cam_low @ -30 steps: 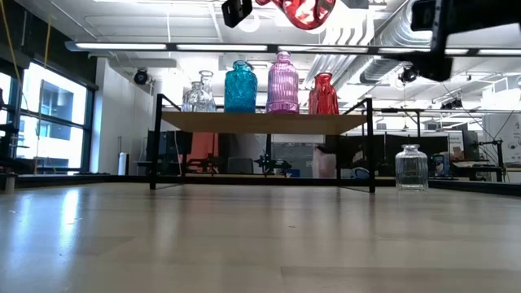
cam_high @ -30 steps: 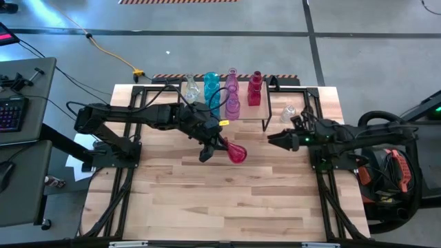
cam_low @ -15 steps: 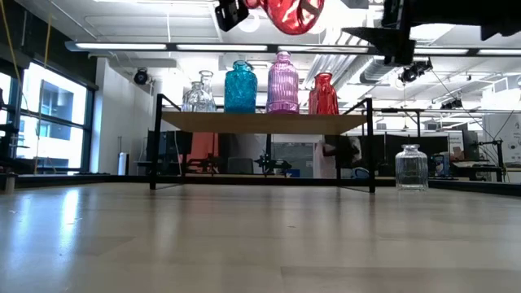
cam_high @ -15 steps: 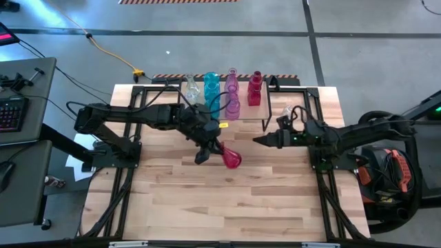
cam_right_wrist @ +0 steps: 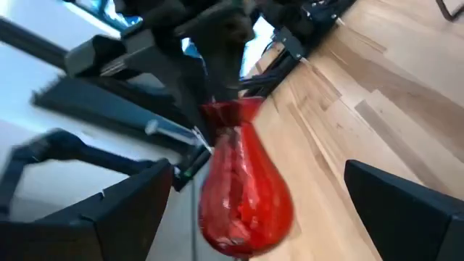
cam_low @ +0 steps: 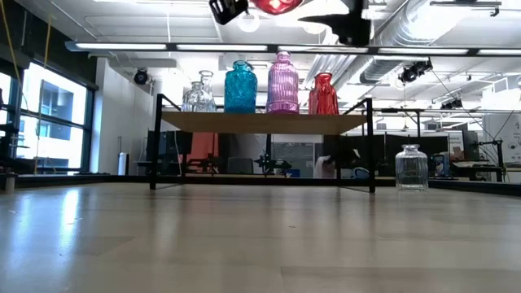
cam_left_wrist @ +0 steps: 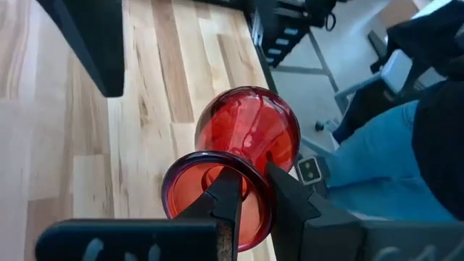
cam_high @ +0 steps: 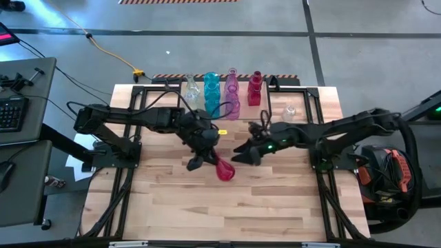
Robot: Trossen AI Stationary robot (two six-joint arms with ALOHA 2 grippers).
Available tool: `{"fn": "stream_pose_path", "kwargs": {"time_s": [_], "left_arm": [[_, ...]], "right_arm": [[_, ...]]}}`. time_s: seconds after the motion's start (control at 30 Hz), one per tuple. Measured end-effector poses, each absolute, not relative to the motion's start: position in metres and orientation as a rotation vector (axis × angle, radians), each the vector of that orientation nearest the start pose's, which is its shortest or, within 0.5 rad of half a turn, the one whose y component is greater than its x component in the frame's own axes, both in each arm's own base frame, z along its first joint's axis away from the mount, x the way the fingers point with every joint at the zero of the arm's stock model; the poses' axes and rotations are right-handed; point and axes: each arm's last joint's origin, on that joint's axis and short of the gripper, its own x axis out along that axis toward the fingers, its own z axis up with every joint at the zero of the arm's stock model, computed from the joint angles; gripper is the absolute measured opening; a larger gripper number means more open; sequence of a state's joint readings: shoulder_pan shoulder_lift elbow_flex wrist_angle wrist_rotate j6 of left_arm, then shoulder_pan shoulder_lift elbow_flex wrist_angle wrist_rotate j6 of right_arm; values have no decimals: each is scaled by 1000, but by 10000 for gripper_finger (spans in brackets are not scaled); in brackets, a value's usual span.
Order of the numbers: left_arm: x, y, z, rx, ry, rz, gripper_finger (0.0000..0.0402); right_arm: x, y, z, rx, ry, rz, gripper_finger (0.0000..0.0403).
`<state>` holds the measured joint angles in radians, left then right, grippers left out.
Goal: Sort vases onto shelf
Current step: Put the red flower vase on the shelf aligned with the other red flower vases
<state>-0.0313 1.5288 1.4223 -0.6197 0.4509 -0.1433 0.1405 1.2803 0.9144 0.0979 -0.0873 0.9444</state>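
Note:
My left gripper (cam_high: 205, 158) holds a red round-bodied vase (cam_high: 224, 169) high above the middle of the table; the low view shows the red vase (cam_low: 277, 4) far above the tabletop. My right gripper (cam_high: 242, 153) is open just to the vase's right. In the right wrist view its fingers stand wide on either side of the vase's body (cam_right_wrist: 243, 196) without touching it. The shelf (cam_high: 242, 114) stands at the far edge and carries a clear, a teal (cam_high: 211, 93), a pink (cam_high: 231, 93) and a red vase (cam_high: 255, 88), each resting on its base. My left gripper pinches the red vase's flared rim (cam_left_wrist: 255, 172), with one finger (cam_left_wrist: 226, 199) inside the mouth and the other finger (cam_left_wrist: 286, 199) outside. The vase is lifted clear of the table and lies tilted, its mouth at the fingers and its round body pointing away toward the right arm.
A small clear jar (cam_high: 289, 110) stands on the table to the right of the shelf, and the low view shows the clear jar (cam_low: 411, 167) beside the shelf's right leg. The near half of the wooden tabletop (cam_high: 227, 207) is bare. A person in blue shows beyond the table.
My left gripper has carried the red vase a little toward the near edge. My right gripper has swung toward the table's left, from beside the shelf's right end to close beside the vase.

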Motion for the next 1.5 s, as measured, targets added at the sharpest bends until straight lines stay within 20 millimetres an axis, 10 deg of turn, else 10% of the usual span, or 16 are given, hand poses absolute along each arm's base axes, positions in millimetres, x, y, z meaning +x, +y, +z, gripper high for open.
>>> {"fn": "stream_pose_path", "kwargs": {"time_s": [0.53, 1.5], "left_arm": [[327, -26, 337, -260, 767, -408, 35], [327, -26, 337, -234, 759, -418, 35]], "right_arm": [[346, 61, 298, 801, 551, 122, 394], [359, 60, 287, 996, 553, 87, 394]]}}
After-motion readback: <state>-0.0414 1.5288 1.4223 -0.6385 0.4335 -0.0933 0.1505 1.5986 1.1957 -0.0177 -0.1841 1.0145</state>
